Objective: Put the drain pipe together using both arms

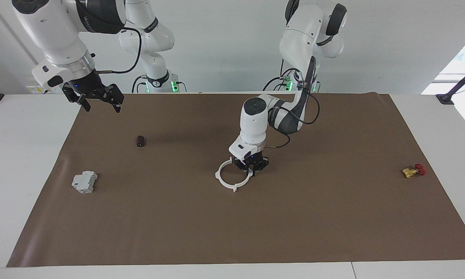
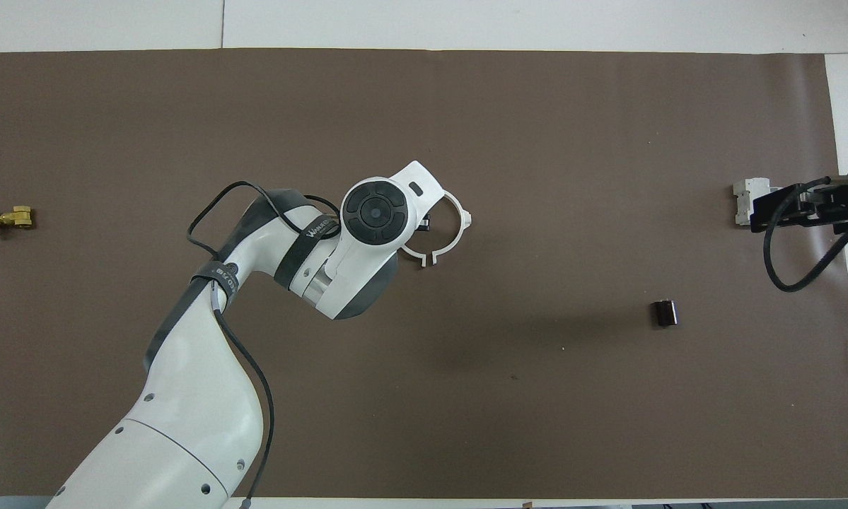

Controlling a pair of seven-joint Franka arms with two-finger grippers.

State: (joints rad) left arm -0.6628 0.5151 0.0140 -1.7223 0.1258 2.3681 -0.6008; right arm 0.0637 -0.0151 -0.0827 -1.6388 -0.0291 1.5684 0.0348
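The brown mat [image 1: 232,217] covered nearly the whole table; on it, the left arm [image 1: 294,104] reached down to the middle, while the right arm [image 1: 57,38] waited high at its own end of the table; the left gripper [image 1: 251,167] sat low at the drain pipe [image 1: 232,176], at the ring's edge toward the left arm's end, its fingers pressed on the ring; the right gripper [image 1: 100,101] hung with its fingers spread, holding nothing. The white ring lay flat mid-mat; the grey block [image 1: 84,181] rested toward the right arm's end; the yellow-and-red valve piece [image 1: 414,170] lay toward the left arm's end; the small dark cylinder [image 1: 140,141] lay nearer the robots than the block.
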